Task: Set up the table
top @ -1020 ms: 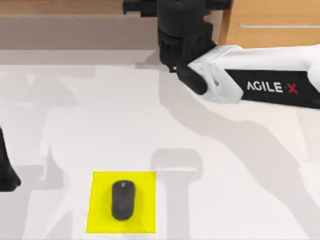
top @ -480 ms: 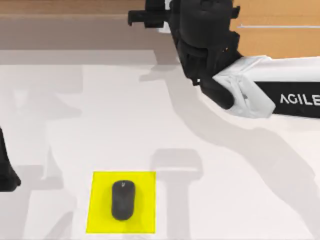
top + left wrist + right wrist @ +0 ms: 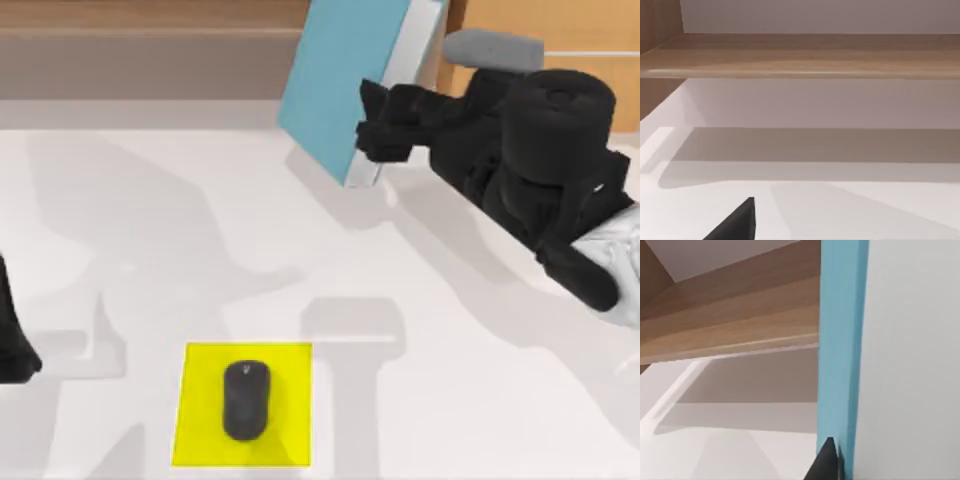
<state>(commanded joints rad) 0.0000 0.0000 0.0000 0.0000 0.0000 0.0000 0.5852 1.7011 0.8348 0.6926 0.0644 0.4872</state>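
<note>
The table [image 3: 480, 400], a wide, plain white, smooth top, is stretching across the whole scene. Lying near its front edge, left of centre, are one yellow mat [image 3: 242, 404] and one black mouse [image 3: 246, 400] on it. At the left edge the left arm [image 3: 12, 340] is sitting parked. Farther back on the right, the right gripper [image 3: 372, 128] is pinching one tilted blue book [image 3: 345, 80] before one wooden shelf [image 3: 150, 30].

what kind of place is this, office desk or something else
Probably a simulated desk or office workspace: a black computer mouse on a yellow mat, a blue book held by the right gripper, and a wooden shelf behind the white table.
</note>
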